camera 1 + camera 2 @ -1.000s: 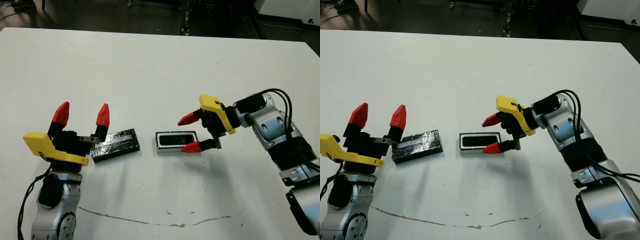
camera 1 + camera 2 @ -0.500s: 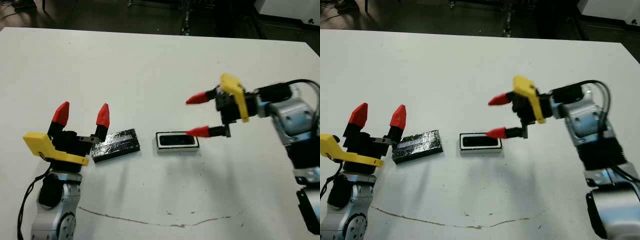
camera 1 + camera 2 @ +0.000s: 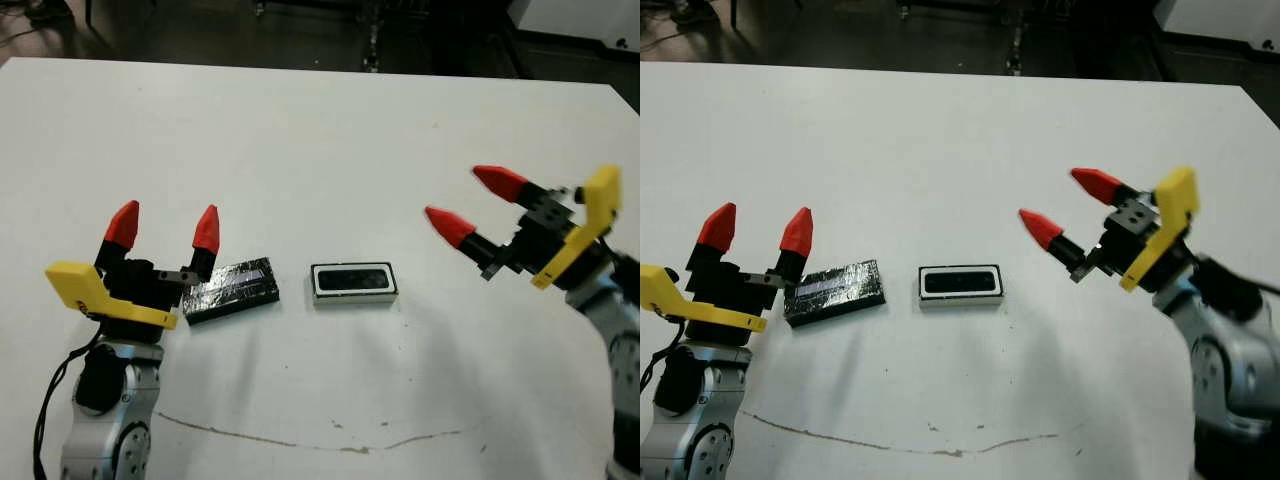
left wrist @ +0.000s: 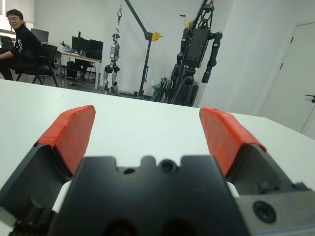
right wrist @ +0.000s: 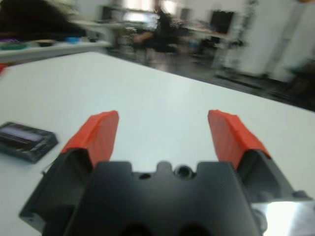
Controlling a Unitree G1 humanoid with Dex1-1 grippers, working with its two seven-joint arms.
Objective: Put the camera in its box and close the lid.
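The box [image 3: 354, 297], a shallow white-rimmed tray, lies flat at the table's middle with the black camera [image 3: 352, 278] lying inside it. The lid [image 3: 232, 291], a glossy wrinkly black slab with a pale stripe, lies on the table to the left of the box, apart from it. My left gripper [image 3: 164, 225] stands open just left of the lid, one red finger close to the lid's near end, holding nothing. My right gripper [image 3: 472, 203] hangs open and empty above the table, well to the right of the box. Both wrist views show open fingers [image 4: 220, 132] [image 5: 98, 135].
A thin dark scuff line [image 3: 300, 440] crosses the table near its front edge. Beyond the table's far side, a seated person [image 4: 19, 44] and robots on stands [image 4: 197, 49] show in the left wrist view. Blurred figures [image 5: 157, 29] show in the right wrist view.
My right gripper has lifted away from the box and swung out to the right, staying open. The camera stays in the box. The left gripper and lid have not moved.
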